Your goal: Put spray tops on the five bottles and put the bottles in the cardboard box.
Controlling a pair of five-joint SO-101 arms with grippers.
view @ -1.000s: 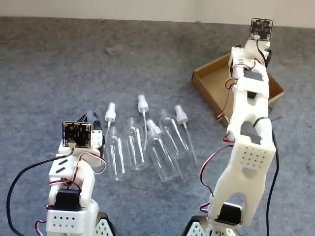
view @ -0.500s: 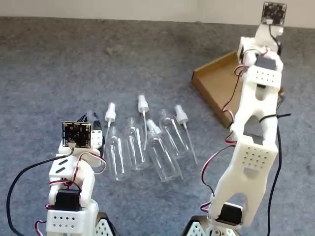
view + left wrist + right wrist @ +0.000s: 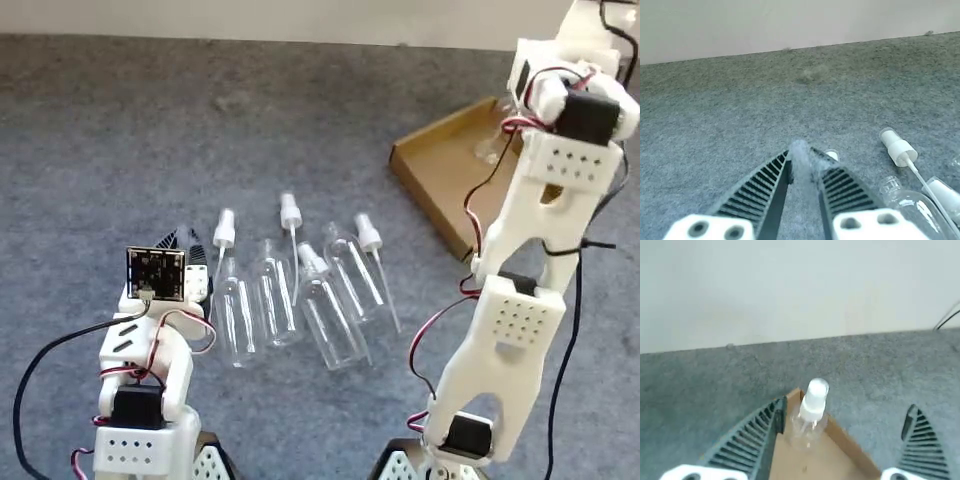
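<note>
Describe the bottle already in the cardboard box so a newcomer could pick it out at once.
Find the cardboard box on the grey carpet, at the far end of the right arm. Inside it is a clear bottle with a white spray top. It is the only bottle in the box; the four other bottles lie side by side on the carpet.

Tabletop (image 3: 150, 130) is covered in grey short-pile fabric, mottled in tone. Lighting is even and diffuse. A plain pale wall (image 3: 790, 285) rises directly behind the far edge. One small tuft of lint (image 3: 812, 75) lies on the fabric near that far edge.
</note>
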